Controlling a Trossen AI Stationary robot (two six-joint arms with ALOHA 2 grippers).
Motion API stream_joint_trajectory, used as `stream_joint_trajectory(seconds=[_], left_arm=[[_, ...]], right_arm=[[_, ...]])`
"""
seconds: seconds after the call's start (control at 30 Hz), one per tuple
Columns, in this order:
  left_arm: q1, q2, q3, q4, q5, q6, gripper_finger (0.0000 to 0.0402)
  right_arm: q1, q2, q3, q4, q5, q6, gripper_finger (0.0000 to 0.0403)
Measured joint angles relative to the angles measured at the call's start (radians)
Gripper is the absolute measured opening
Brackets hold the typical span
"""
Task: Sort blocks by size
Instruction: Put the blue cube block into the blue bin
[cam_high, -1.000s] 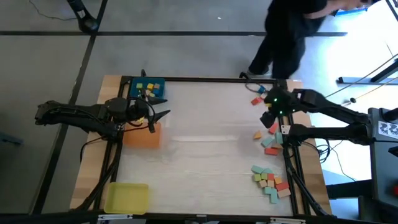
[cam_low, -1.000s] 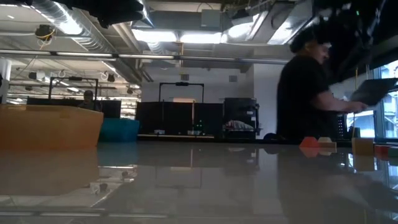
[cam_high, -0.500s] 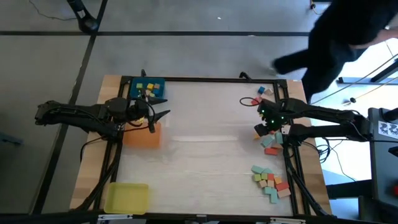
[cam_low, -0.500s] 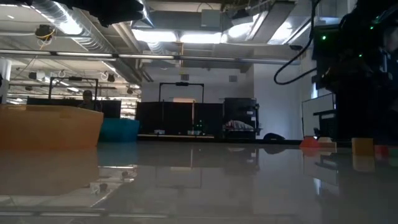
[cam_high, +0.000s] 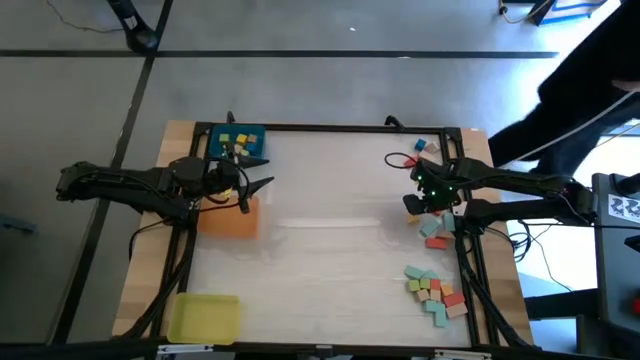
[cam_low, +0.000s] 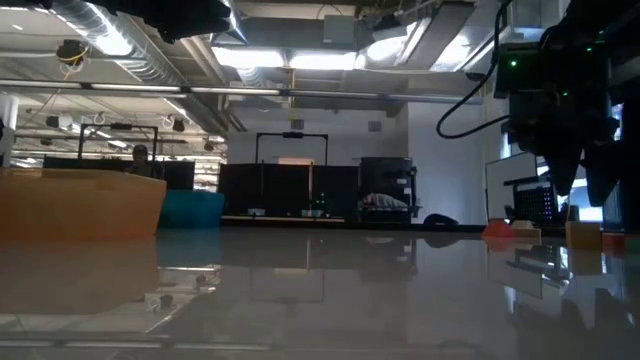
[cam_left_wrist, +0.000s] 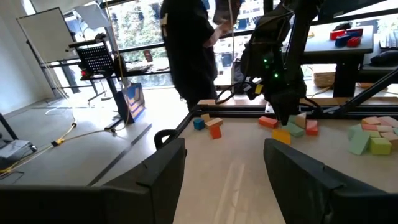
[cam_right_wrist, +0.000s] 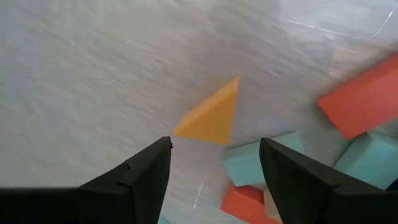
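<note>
Since a second earlier, the right gripper (cam_high: 418, 205) had swung away from the red and blue blocks (cam_high: 417, 153) at the table's (cam_high: 320, 250) far right corner and come down over the yellow block (cam_right_wrist: 211, 118), its fingers (cam_right_wrist: 140, 171) spread wide and empty on either side of it, not touching it. That yellow block lay just beside a cluster of teal and red blocks (cam_high: 436, 230) near the table's right edge; a bigger heap of mixed blocks (cam_high: 435, 288) sat closer to the near right corner. The person had moved off from the table's far side toward the right. The left gripper (cam_high: 262, 172) waited by the left edge, released and holding nothing, between the blue tray (cam_high: 252, 133) with small yellow blocks (cam_high: 233, 141) and the orange tray (cam_high: 228, 220). The yellow tray (cam_high: 203, 318) lay at the near left corner.
</note>
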Motion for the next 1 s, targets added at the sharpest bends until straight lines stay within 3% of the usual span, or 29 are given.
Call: stream_joint_trajectory(seconds=[0.57, 0.83, 1.0], left_arm=[[0.000, 0.000, 0.000, 0.000, 0.000, 0.019, 0.0205], [0.000, 0.000, 0.000, 0.000, 0.000, 0.008, 0.0205], [0.000, 0.000, 0.000, 0.000, 0.000, 0.008, 0.0205]], right_arm=[[0.011, 0.000, 0.000, 0.051, 0.015, 0.129, 0.0243], [0.128, 0.003, 0.000, 0.080, 0.120, 0.263, 0.0243], [0.150, 0.013, 0.000, 0.097, 0.203, 0.264, 0.0243]])
